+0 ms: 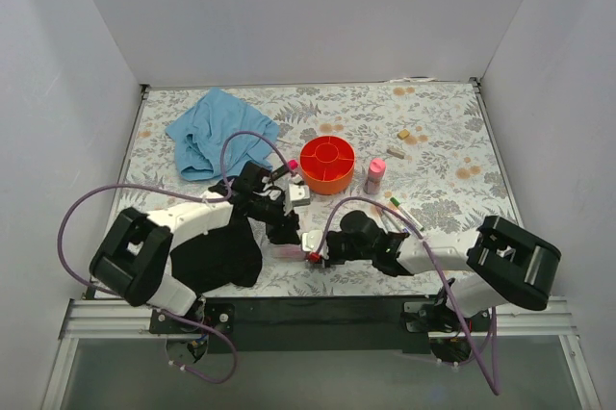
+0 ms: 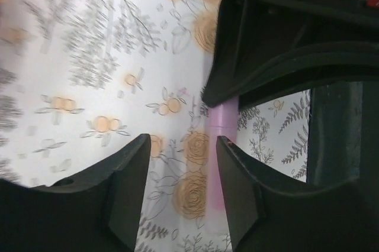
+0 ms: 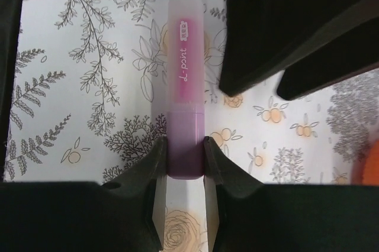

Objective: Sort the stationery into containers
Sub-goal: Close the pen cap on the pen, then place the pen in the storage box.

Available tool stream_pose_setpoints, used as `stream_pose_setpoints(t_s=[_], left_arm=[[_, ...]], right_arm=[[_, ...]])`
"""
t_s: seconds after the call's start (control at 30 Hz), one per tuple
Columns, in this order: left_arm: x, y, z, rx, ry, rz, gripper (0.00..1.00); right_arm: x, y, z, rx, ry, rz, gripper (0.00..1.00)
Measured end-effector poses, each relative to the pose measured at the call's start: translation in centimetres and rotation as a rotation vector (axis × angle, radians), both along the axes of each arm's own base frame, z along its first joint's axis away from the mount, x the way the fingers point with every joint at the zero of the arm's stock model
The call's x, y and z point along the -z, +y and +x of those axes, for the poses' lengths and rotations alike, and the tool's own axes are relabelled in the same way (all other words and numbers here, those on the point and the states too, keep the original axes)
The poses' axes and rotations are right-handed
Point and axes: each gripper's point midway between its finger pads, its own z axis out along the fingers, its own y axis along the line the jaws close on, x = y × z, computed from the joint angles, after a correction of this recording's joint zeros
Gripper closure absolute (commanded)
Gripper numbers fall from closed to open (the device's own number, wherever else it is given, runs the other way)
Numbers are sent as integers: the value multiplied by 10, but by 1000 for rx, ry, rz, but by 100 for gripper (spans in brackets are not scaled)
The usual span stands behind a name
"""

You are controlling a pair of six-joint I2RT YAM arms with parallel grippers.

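The right gripper (image 3: 185, 160) is clamped on the darker cap end of the pink highlighter (image 3: 185, 68), probably because that end gives a short, firm grip and leaves the printed barrel pointing forward, free to go into a compartment. The highlighter appears to be held just above the worktop, close to the near edge and about midway along it. The left gripper (image 2: 180, 163) hangs over the same spot with its jaws spread and the highlighter's barrel between them, not gripped. The barrel passes just beside one of its fingers, so it looks to have just let go of the pen, handing it to the right gripper. The orange divided bowl (image 1: 327, 188) sits near the middle of the worktop, well apart from the pen. Just beside the bowl, on the side toward the right edge, stands a small pink bottle (image 1: 374, 175). A blue cloth (image 1: 219, 131) is bunched toward the far left corner, and a black cloth (image 1: 217, 258) lies at the near left under the left arm. The surface is a pale floral-print covering, boxed in by plain white walls on three sides.
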Motion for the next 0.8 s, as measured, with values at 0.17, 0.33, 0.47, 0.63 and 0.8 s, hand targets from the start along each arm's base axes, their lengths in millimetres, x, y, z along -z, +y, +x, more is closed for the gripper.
stream_pose_setpoints(t_s=[0.17, 0.33, 0.47, 0.63, 0.8], left_arm=[[-83, 7, 42, -135, -177, -137, 37], [-179, 22, 89, -345, -401, -239, 28], [-220, 39, 117, -514, -498, -244, 28], [-226, 62, 141, -693, -489, -208, 28], [-223, 76, 148, -835, -437, -192, 27]], right_arm=[[-25, -4, 6, -16, -61, 24, 99], [-57, -5, 29, -26, -205, -8, 99], [-103, -3, 57, -58, -419, -46, 99], [-195, -5, 110, -81, -756, -112, 99], [-269, -36, 180, -57, -1023, -271, 99]])
